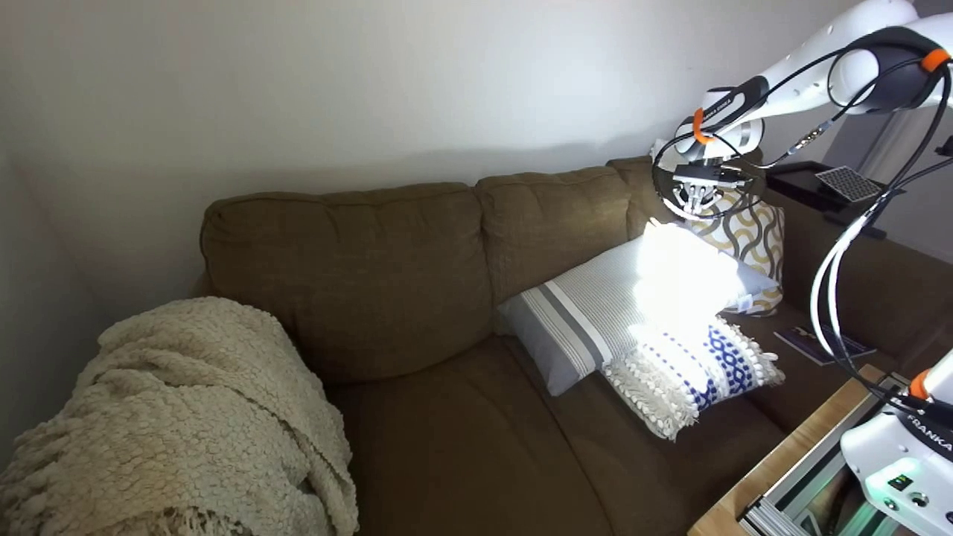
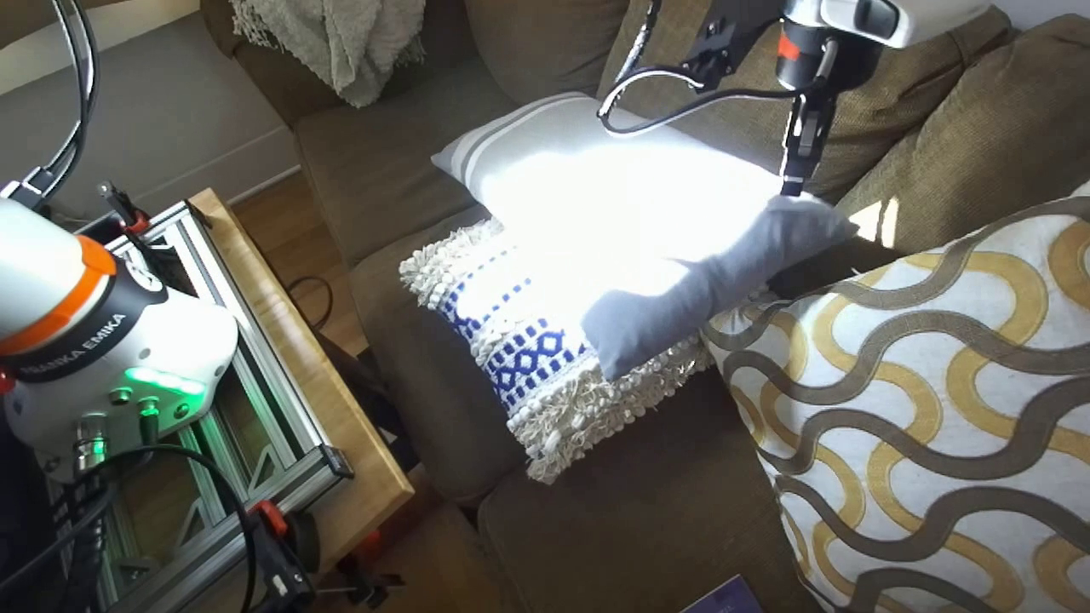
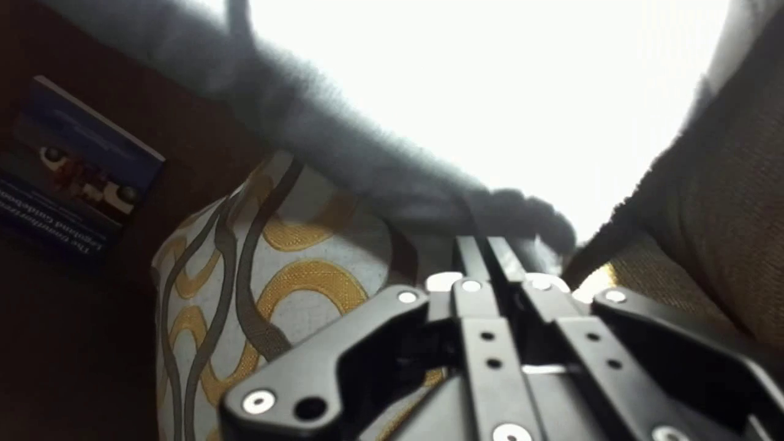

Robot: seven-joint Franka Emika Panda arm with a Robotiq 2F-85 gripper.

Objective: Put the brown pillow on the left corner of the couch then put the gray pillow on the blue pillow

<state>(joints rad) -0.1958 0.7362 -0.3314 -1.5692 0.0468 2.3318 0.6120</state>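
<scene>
- Couch (image 1: 335, 275): a wide stretch of seat (image 1: 461, 439) shows between the blanket (image 1: 216, 409) and the gray pillow (image 1: 625, 298).
- Table (image 2: 375, 477): edge facing the seat's front edge, floor (image 2: 294, 247) showing between them.
- Blanket: over one end of the couch.
- Gray pillow: across the rear of the blue pillow (image 2: 524, 349), long edge along the back cushions (image 1: 555, 227), one end overhanging toward the blanket.
- Brown pillow (image 2: 920, 409): propped in the left corner (image 1: 802, 294), at the end away from the blanket.
- Blue pillow: patterned part and fringe out toward the seat's front edge.
- Gripper (image 3: 481, 242): at the gray pillow's back corner, on the brown pillow's side; jaws almost together, a slim gap showing; whether they pinch cloth I cannot tell.
- Book (image 1: 823, 345): flat on the seat, near the brown pillow.
</scene>
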